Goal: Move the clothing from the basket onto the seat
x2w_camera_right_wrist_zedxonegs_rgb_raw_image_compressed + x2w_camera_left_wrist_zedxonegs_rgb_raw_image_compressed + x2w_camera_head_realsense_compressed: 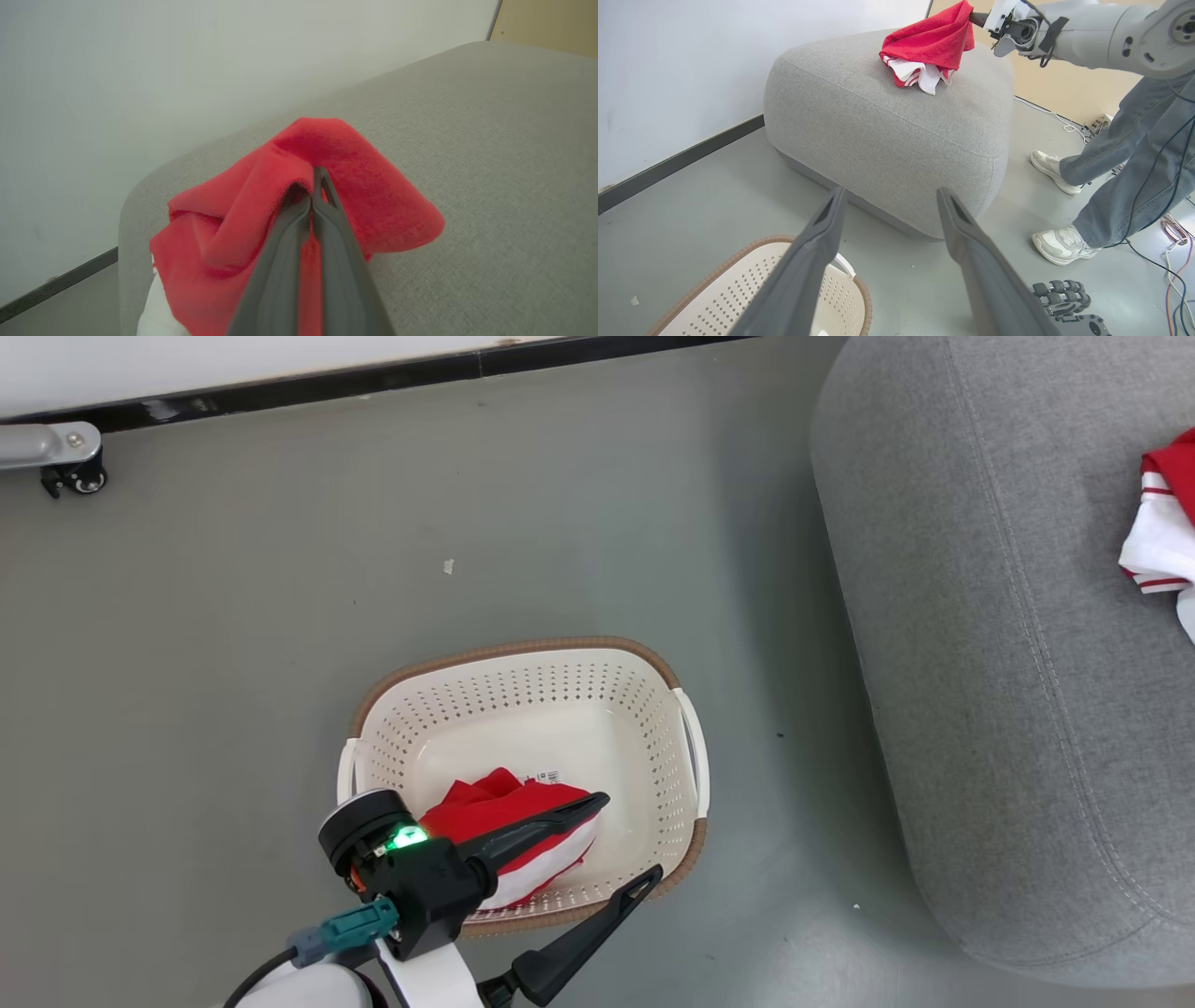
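The right claw [314,186] is clenching a raised peak of one red garment [364,196], whose lower folds and white trim are resting on the grey seat [490,140], well in from its rounded edge. The left claw [625,840] is standing spread wide and empty, hovering over the near rim of the basket [523,709]; whether its upper finger is touching cloth cannot be told. The second red garment [485,812] is lying crumpled toward the basket's near side, red on top with a white band beneath, beside the label sticker [551,777]. The cloth is looking plush, light and limp, so it is probably going to sag and trail when lifted. The bunched red fold on top is looking like the best hold, taken deep. The basket is sitting on the floor [233,616] near the seat.
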